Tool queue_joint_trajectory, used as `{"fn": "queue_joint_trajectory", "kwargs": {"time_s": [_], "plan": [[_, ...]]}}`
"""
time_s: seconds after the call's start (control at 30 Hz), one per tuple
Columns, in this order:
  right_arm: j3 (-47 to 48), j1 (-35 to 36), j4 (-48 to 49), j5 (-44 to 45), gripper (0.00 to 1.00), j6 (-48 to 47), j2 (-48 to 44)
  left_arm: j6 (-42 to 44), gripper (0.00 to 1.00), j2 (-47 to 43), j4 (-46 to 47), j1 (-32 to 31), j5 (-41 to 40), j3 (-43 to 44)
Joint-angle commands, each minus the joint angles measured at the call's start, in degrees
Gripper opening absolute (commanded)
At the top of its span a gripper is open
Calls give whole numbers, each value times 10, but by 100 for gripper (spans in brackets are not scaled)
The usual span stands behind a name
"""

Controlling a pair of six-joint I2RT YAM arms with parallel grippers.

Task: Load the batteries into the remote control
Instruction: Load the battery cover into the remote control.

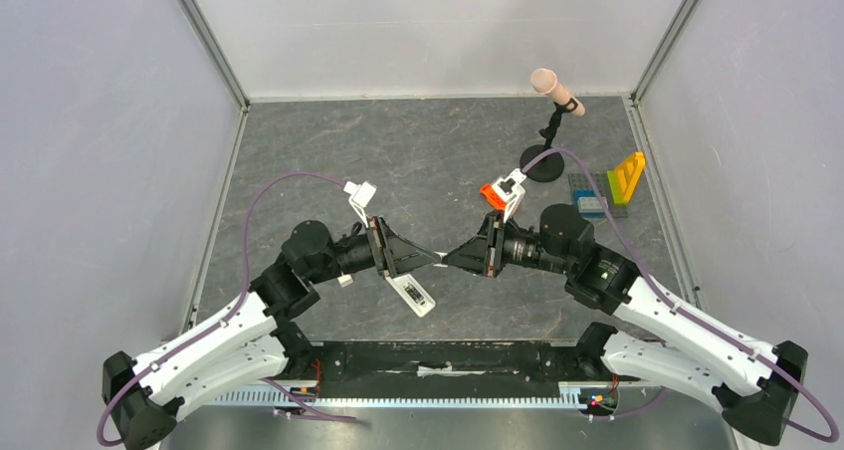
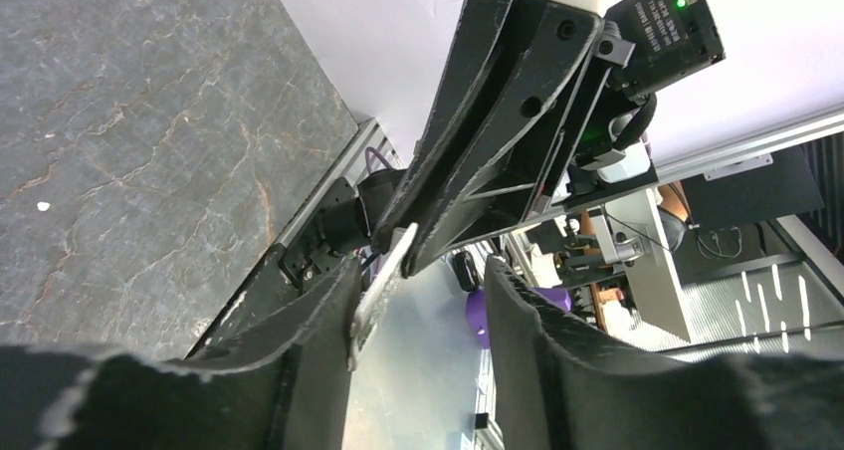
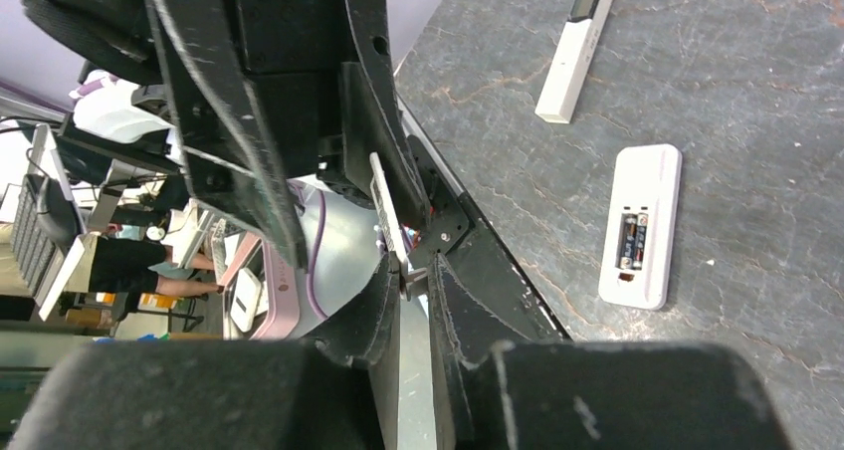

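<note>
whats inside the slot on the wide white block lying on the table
Dark batteries, seemingly two side by side, in the white block. Anything beneath them is covered.

This is a robotics lab test cell. Plain white wall panels (image 1: 428, 22) set in aluminium frame posts (image 1: 207, 37) enclose a grey stone-patterned tabletop (image 1: 398, 151). Past its edge, the wrist views show cluttered desks and electronic gear (image 2: 637, 251).

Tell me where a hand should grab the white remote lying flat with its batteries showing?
Its two long edges at mid-length, coming straight down from above. The remote lies flat on the table, long and narrow, batteries face up near one end.
</note>
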Motion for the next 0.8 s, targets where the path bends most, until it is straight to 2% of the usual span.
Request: {"fn": "queue_joint_trajectory", "kwargs": {"time_s": [0.0,0.03,0.1,0.17,0.27,0.33,0.37,0.53,0.77], "plan": [[-30,2,26,16,0,26,-13,12,61,-9,17,2,-18,-5],[-36,1,29,21,0,32,-16,13,66,-11,14,2,-21,-6],[-48,1,35,28,0,41,-20,20,69,-18,-8,2,-39,-8],[-61,1,35,40,0,51,-24,50,69,-27,-81,2,-79,-1],[-91,1,34,49,0,55,-25,90,70,-43,-278,3,-238,38],[-113,3,36,47,0,42,-14,69,71,-49,-388,2,-355,55],[-127,6,45,42,0,35,-9,61,71,-52,-414,2,-388,61],[-159,70,62,94,0,-9,55,25,71,-56,-442,2,-489,37],[-151,161,96,157,0,-43,176,1,71,7,-406,6,-498,-8]]}}
